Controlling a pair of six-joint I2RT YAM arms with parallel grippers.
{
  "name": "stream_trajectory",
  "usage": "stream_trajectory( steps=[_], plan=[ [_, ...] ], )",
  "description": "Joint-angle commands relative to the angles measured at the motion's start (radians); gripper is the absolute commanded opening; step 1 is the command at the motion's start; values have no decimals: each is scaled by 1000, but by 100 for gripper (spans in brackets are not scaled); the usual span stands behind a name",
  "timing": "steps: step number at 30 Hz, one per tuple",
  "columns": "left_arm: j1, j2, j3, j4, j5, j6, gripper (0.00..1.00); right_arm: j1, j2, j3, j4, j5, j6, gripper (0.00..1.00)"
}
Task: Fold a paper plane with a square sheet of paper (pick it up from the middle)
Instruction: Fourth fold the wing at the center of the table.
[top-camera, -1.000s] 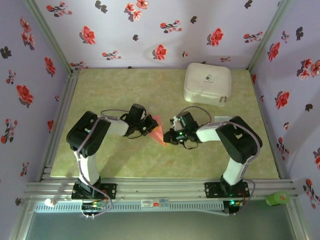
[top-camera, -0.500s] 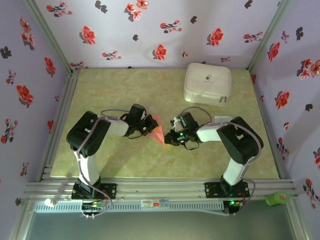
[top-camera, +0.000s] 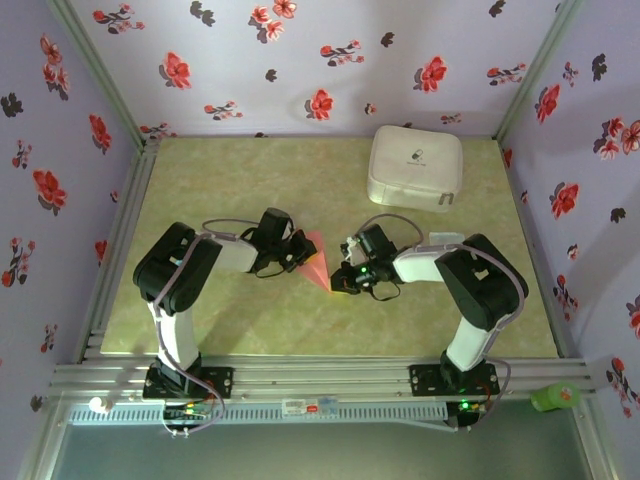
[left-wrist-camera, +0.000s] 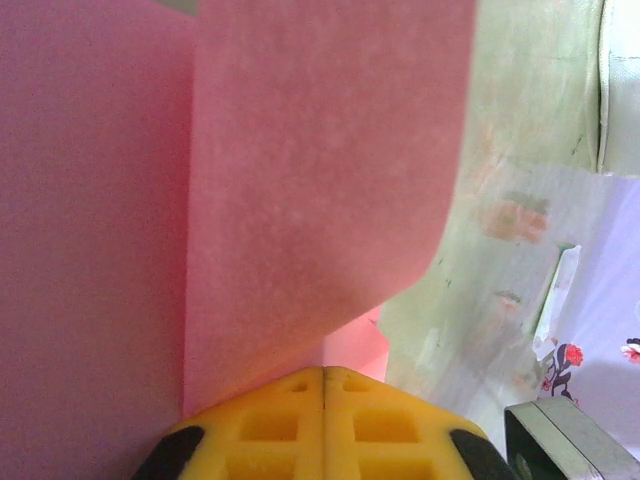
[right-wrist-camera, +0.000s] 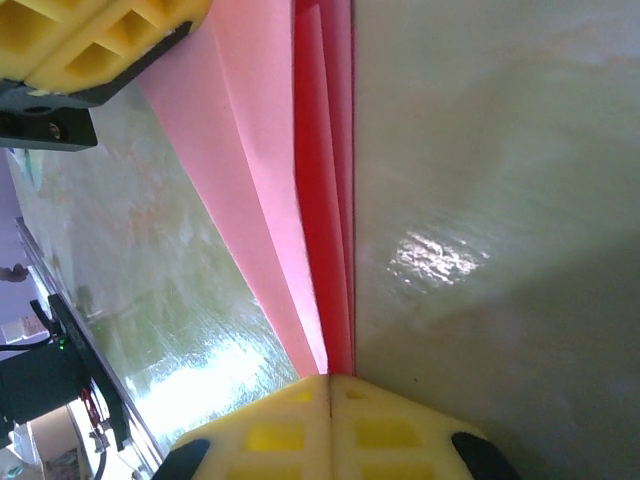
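Salmon-red folded paper (top-camera: 318, 262) is clamped by the left pincer (left-wrist-camera: 323, 378) and the right pincer (right-wrist-camera: 330, 382); the small logo (top-camera: 417, 157) on the white case (top-camera: 415, 180) cannot be read

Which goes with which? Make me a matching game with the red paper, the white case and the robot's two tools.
Things:
1. paper
2. white case
3. left tool
4. right tool

Places and states:
A. at the far right of the table, with nothing touching it
B. shut on the paper's near tip
C. shut on the paper from the left side
D. folded in layers, held between the two arms

Pairs: 1-D, 2-A, 3-C, 4-B
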Motion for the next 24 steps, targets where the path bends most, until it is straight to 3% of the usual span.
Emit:
stream_trajectory(
  steps=[1, 7, 18, 24],
  plan=[
    [-1, 35, -14, -51, -23, 20, 6, -1, -1, -8, -138, 11, -28, 10],
    [-1, 37, -12, -50, -24, 18, 5, 0, -12, 1, -180, 43, -52, 15],
    [-1, 37, -19, -45, -24, 16, 6, 0, -7, 2, -188, 70, -71, 6],
    [-1, 37, -22, -44, -24, 15, 6, 0, -13, 4, -200, 77, -74, 6]
  ],
)
